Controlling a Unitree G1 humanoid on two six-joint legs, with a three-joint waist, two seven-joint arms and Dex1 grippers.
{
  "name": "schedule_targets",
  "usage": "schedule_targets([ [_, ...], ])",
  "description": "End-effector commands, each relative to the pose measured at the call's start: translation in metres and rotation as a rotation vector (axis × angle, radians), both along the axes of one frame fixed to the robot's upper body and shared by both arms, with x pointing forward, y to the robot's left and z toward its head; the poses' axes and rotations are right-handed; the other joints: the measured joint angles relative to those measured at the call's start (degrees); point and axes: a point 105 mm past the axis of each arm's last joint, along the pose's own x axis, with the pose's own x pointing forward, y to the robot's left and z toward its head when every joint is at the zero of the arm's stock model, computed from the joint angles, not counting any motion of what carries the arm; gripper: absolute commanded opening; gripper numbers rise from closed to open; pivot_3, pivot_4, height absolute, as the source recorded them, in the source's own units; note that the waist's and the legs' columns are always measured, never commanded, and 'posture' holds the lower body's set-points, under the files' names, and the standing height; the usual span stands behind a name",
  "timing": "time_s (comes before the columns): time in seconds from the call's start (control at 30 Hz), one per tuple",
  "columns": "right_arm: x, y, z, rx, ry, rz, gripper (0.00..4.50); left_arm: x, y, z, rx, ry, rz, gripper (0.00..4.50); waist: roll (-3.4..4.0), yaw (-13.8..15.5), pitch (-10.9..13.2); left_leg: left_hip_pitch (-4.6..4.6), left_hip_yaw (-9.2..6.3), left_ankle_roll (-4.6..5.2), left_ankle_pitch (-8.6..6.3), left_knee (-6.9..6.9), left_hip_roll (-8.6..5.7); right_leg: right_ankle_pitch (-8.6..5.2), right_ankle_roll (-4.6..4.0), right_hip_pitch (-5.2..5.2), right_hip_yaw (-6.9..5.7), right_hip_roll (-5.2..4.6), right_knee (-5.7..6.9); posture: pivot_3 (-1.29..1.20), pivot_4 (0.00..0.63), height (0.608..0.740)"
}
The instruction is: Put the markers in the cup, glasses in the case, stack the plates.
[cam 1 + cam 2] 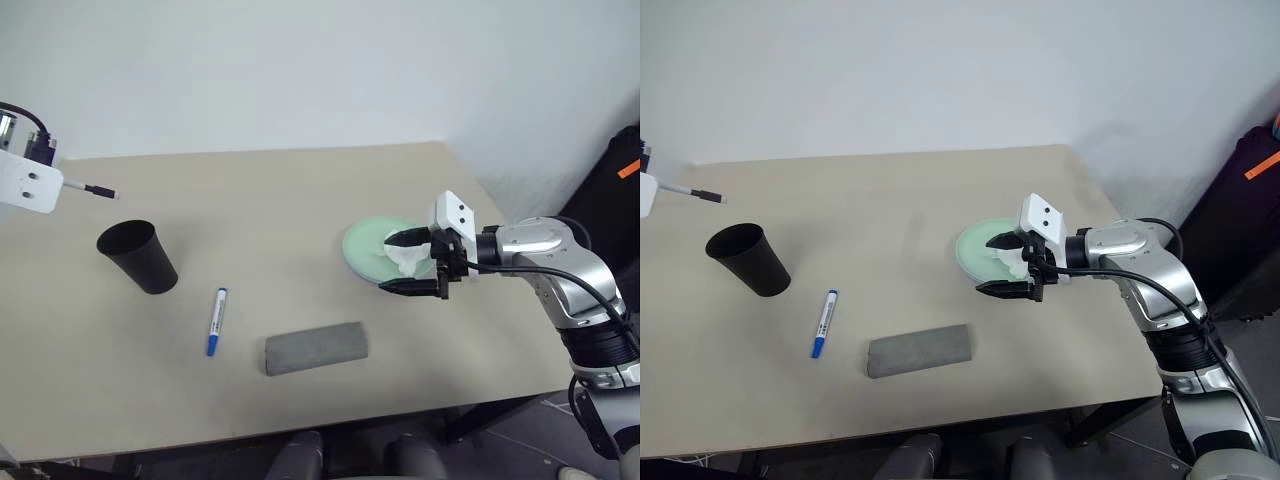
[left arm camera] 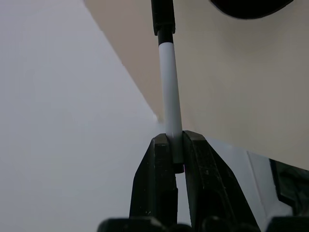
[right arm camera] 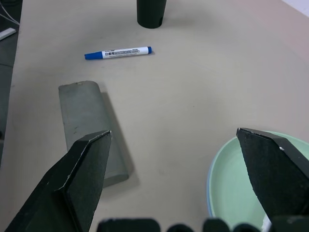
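Pinching the black-capped marker [image 2: 170, 87] by its tail, left end effector [image 2: 175, 145] hangs to the left of the cup [image 1: 139, 256]; light, stiff, slippery barrel, probably wants a mid-barrel grip. Right end effector [image 1: 410, 264] gapes empty over the plates [image 1: 365, 250].

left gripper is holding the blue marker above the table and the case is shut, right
Not quite. The left gripper is shut on the black-capped marker, as the left wrist view shows. The blue marker lies on the table between the cup and the case, which is indeed shut.
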Motion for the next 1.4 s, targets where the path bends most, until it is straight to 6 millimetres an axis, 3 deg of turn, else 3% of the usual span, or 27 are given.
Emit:
schedule_targets([
  [0.03,0.002,0.002,0.015,0.019,-0.063,0.001,4.5,-0.001,-0.002,0.003,0.056,0.04,-0.016,0.04,-0.02,0.0,0.0,0.0,0.0,0.0,0.0,0.0,0.01,0.0,0.0,0.0,0.0,0.0,0.0,0.0,0.0,0.698],
  [0.3,0.001,0.002,0.014,0.021,-0.062,0.0,4.5,0.006,-0.011,-0.002,0.128,0.142,-0.036,0.04,-0.05,0.0,0.0,-0.06,-0.01,0.02,-0.01,0.1,0.01,0.01,0.02,-0.01,-0.02,0.0,0.03,0.0,0.0,0.698],
  [0.6,0.0,0.002,0.015,0.02,-0.062,-0.002,4.5,0.002,-0.009,-0.008,0.145,0.201,-0.028,0.04,-0.06,-0.3,0.0,-0.08,0.01,0.07,-0.04,0.18,0.01,0.03,0.07,-0.03,-0.01,0.0,0.04,0.0,0.0,0.698],
  [0.83,0.0,0.004,0.016,0.022,-0.058,0.006,4.5,-0.001,-0.007,-0.033,0.155,0.284,-0.046,0.04,-0.05,-0.3,0.0,-0.08,0.0,0.08,-0.04,0.24,0.0,0.04,0.08,0.0,-0.01,0.0,0.06,0.0,0.0,0.698],
  [1.07,0.0,0.005,0.015,0.024,-0.056,0.01,4.5,0.013,-0.024,-0.058,0.118,0.304,-0.105,0.04,-0.11,0.0,0.0,-0.1,-0.02,0.11,-0.06,0.43,-0.03,0.07,0.13,0.04,-0.01,0.01,0.1,0.0,0.0,0.698],
  [1.4,-0.002,0.006,0.013,0.029,-0.051,0.008,4.5,0.025,-0.034,-0.073,0.097,0.282,-0.123,0.04,-0.11,-0.1,0.0,-0.25,-0.01,0.24,-0.15,0.76,-0.05,0.15,0.25,0.02,0.01,0.02,0.11,0.0,0.0,0.698],
])
